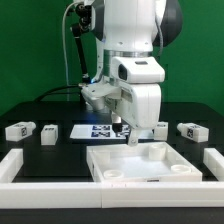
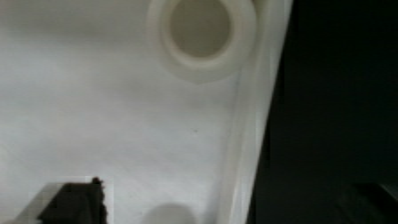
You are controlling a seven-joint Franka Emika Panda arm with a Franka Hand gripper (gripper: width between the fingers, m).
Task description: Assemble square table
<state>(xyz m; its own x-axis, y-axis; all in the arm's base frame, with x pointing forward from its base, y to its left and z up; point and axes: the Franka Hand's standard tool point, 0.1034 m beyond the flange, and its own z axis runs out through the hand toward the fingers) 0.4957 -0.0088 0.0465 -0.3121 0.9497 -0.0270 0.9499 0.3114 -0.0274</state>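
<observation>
My claw [image 1: 128, 130] hangs empty, jaws apart, over the square top [image 1: 140, 165], which lies at six o'clock on the worktop [image 1: 60, 150]. The four legs [image 1: 48, 133] lie loose at nine and three o'clock. None is fitted, so I judge all the assembly is left.

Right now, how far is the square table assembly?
Done: nothing joined; the square top lies bare, its corner hole empty. In hand: nothing; the open gripper hovers over the top's far edge. Left: all four legs lie loose on the table.
</observation>
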